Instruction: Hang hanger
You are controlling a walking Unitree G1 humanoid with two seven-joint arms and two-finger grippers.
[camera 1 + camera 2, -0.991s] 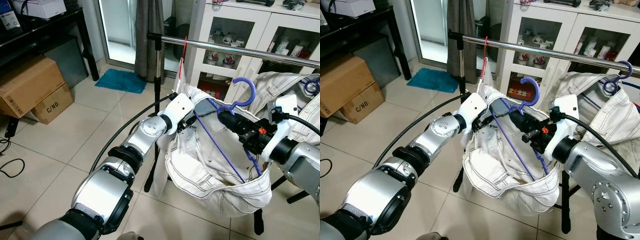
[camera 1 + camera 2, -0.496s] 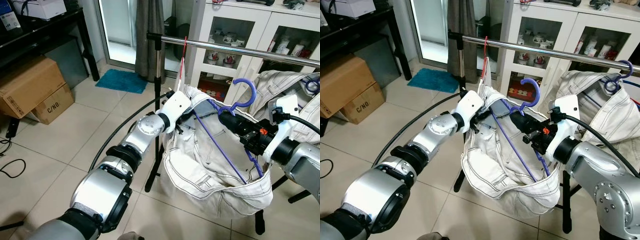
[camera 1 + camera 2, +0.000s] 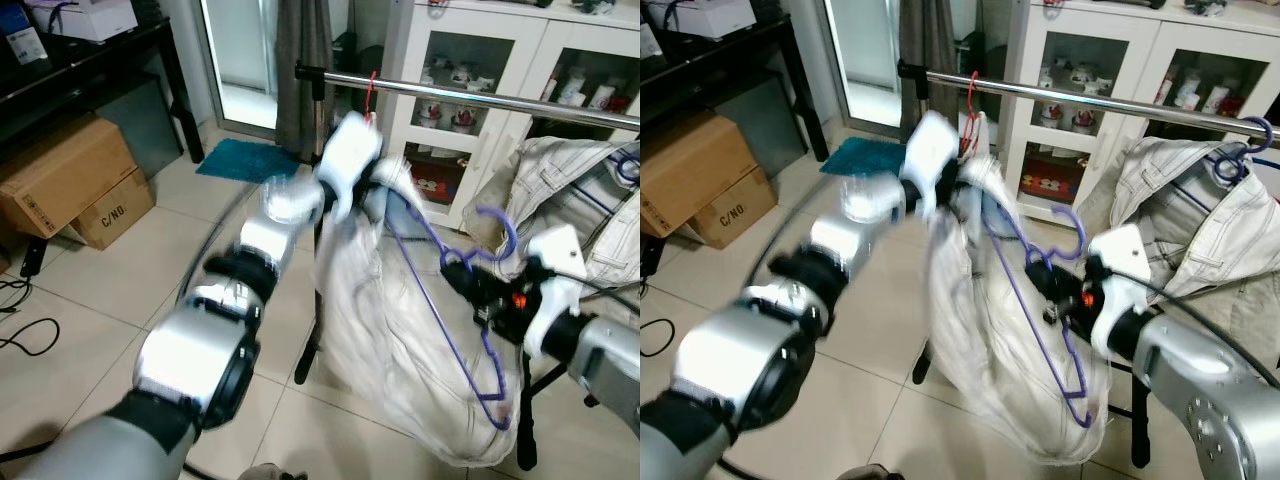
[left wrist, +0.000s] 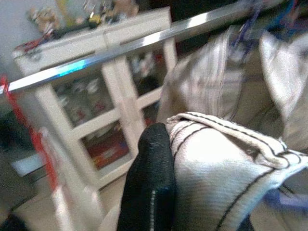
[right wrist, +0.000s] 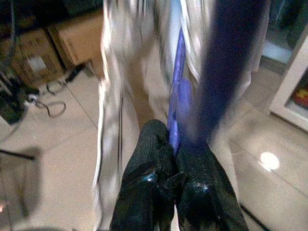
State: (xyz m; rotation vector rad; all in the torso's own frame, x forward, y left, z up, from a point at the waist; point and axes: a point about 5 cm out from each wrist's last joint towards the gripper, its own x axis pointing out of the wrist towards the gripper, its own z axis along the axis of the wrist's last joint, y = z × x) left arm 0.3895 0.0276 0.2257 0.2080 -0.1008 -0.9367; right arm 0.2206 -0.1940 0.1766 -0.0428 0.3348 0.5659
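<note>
The left gripper (image 3: 372, 190) is up just under the left end of the rail (image 3: 480, 97), clamped on the white garment (image 3: 400, 340). The right gripper (image 3: 462, 283) is closed around the purple hanger (image 3: 470, 330), whose hook sits below the rail, off it.

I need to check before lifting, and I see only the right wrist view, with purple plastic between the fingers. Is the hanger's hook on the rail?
Observer: No. The purple hanger has its hook below the metal rail, apart from it.
Operator: Where is the left gripper?
Observer: The left gripper is high, close under the rail, pinching the edge of the white garment.
Operator: Is anything on the rail?
Observer: A red hanger near its left end, and a second purple hanger carrying a jacket at the right.
</note>
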